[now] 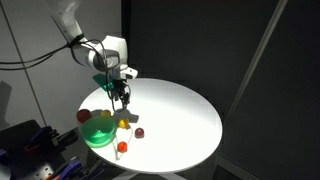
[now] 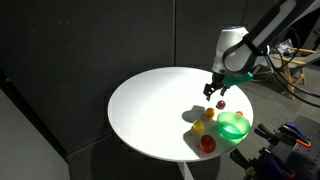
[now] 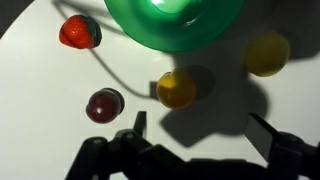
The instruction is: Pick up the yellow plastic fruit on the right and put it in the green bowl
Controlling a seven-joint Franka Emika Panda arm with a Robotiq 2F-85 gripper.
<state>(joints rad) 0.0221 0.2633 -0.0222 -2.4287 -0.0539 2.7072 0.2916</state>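
Hovering hand, in an exterior view: your hand [image 1: 121, 99] hangs over the round white table [image 1: 185, 115] on its arm [image 1: 85, 45], fingers apart and gripping nothing.
Yellow fruit, same view: the yellow fruit [image 1: 124, 123] lies on the table right under your hand, just beside the bowl [image 1: 97, 133] and outside it.
Neighbours, same view: you have a second yellow piece [image 1: 107, 114] at the bowl's rim, a red piece [image 1: 83, 116] on the bowl's other side, a dark red piece [image 1: 141, 132] near the yellow fruit, and an orange-red piece [image 1: 122, 147] nearer the table edge.
Hand, in an exterior view: your hand [image 2: 216, 94] stands above the dark red piece [image 2: 221, 104] and the yellow fruit [image 2: 209, 114], clear of both.
Bowl, same view: the bowl [image 2: 233, 127] sits near the table edge, with the second yellow piece [image 2: 198, 126] and the red piece [image 2: 207, 144] along its side.
Hand, wrist view: your hand [image 3: 197, 125] comes in from the bottom, and its fingers [image 3: 139, 128] stand wide apart with only table between them.
Yellow fruit, wrist view: the yellow fruit [image 3: 176, 89] lies ahead of the gap, touching neither finger, just short of the bowl [image 3: 178, 25] at the top.
Neighbours, wrist view: you see the dark red piece [image 3: 104, 104] beside the yellow fruit, the orange-red piece [image 3: 79, 31] close to the bowl's rim, and the second yellow piece [image 3: 267, 53] off to the other side, near the bowl.
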